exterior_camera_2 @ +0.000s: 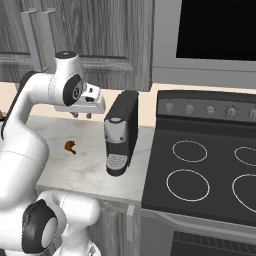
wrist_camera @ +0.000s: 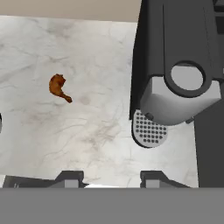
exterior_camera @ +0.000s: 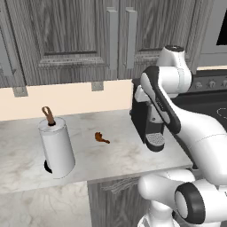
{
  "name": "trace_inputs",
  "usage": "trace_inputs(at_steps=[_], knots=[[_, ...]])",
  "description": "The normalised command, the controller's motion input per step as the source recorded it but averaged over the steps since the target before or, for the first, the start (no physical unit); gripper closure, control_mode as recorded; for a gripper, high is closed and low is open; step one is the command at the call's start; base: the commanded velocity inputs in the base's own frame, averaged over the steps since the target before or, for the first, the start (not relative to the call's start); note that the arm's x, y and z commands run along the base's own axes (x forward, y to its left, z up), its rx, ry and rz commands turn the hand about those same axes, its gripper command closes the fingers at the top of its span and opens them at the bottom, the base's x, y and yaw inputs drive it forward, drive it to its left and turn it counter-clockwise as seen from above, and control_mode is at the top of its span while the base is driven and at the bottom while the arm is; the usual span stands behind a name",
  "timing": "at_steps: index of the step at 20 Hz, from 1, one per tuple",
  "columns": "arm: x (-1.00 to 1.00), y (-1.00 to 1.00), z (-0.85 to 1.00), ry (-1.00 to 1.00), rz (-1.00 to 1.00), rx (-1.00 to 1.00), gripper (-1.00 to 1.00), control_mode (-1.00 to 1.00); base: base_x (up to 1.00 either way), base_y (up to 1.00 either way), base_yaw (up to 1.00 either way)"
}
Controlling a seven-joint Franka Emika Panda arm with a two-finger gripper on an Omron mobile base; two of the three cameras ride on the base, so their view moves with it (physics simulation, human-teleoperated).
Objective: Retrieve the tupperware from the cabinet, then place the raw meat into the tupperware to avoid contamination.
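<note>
The cabinet is closed, so opening comes first. The gripper, released and empty, should rise to twelve o'clock for a handle; the meat waits.

Raw meat brown-orange, flat on marble counter; cabinet doors closed above.

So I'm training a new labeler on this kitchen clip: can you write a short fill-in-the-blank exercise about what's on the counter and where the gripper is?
1. The raw meat lies on the counter between the paper-towel roll and the ____.
2. The doors of the cabinet are ____.
3. The gripper hangs above the counter with its fingers ____.
4. To the right of the coffee machine stands the ____.

Missing words: coffee machine; shut; open; stove
</note>
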Motion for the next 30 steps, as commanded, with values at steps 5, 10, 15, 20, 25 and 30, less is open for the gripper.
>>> trace_inputs(at_steps=[5, 10, 15, 20, 25, 30], knots=[[-0.04, 0.02, 0.03, -0.02, 0.02, 0.0, -1.0, -1.0, 0.0, 0.0, 0.0], [-0.15, 0.05, 0.12, -0.21, 0.07, 0.03, -1.0, -1.0, 0.0, 0.0, 0.0], [-0.19, 0.15, 0.18, -0.28, 0.08, 0.01, -1.0, -1.0, 0.0, 0.0, 0.0], [-0.18, 0.17, 0.23, -0.29, 0.07, 0.01, -1.0, -1.0, 0.0, 0.0, 0.0], [-0.07, 0.12, 0.27, -0.28, 0.03, 0.02, -1.0, -1.0, 0.0, 0.0, 0.0], [0.0, 0.13, 0.28, -0.28, 0.0, 0.06, -1.0, -1.0, 0.0, 0.0, 0.0]])
